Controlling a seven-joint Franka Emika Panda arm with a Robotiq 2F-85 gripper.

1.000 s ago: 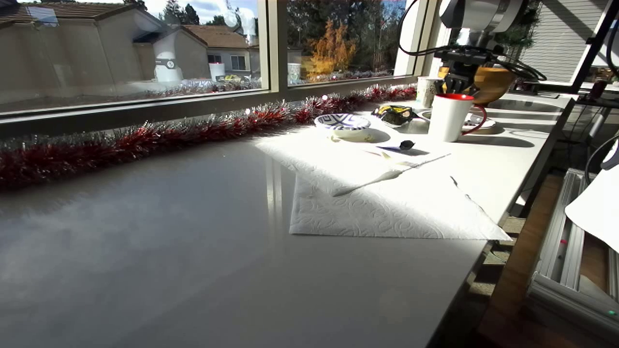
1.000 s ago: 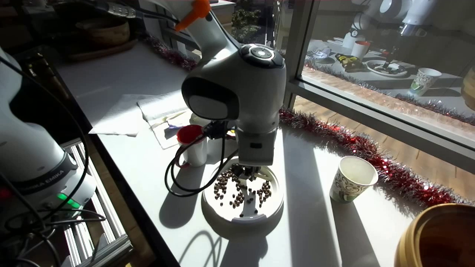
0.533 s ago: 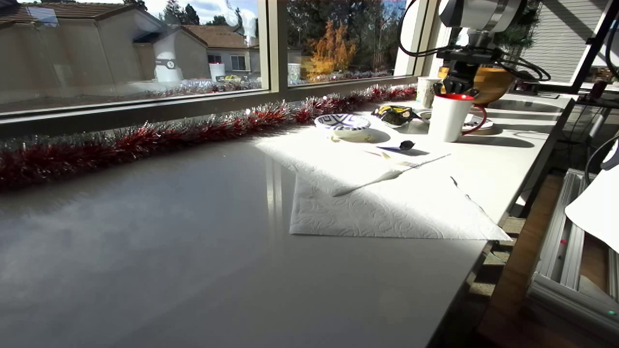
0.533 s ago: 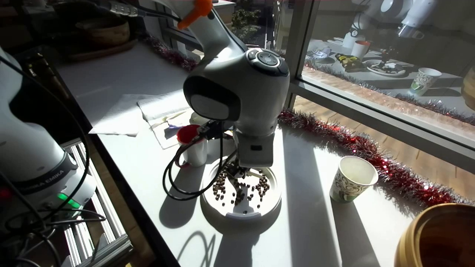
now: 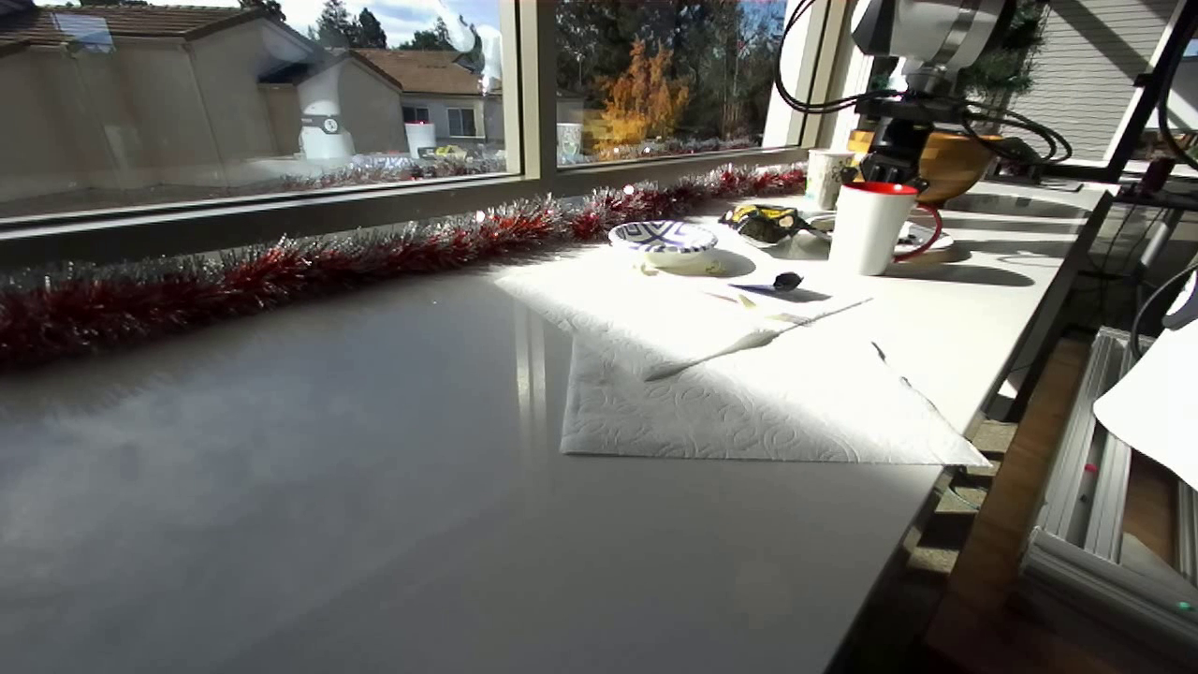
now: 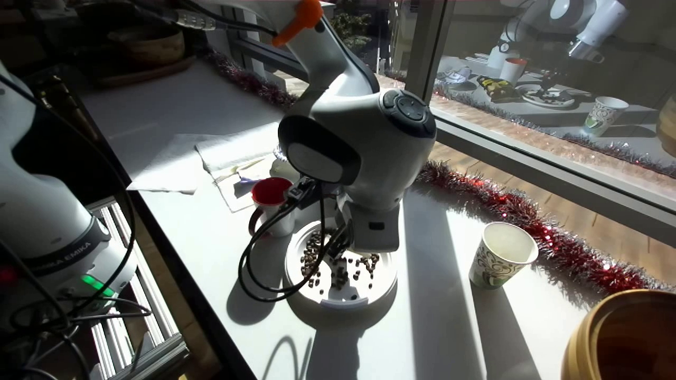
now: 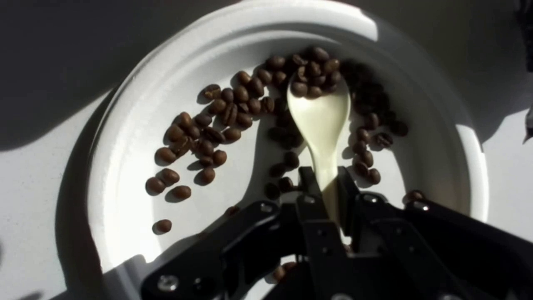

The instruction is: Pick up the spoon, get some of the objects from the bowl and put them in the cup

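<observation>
Pinching the spoon (image 7: 318, 116) by its handle, pincer (image 7: 327, 175) has it pointing straight ahead, beans (image 7: 315, 77) at the tip; mug (image 5: 867, 229)'s just beside the plate (image 7: 125, 187), so lift level imo.

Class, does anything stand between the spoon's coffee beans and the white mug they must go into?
Between the coffee beans on the spoon and the white mug stand the white plate's rim and the mug's wall. In an exterior view, black cables pass in front of the mug; whether they block the path, I cannot tell.
</observation>
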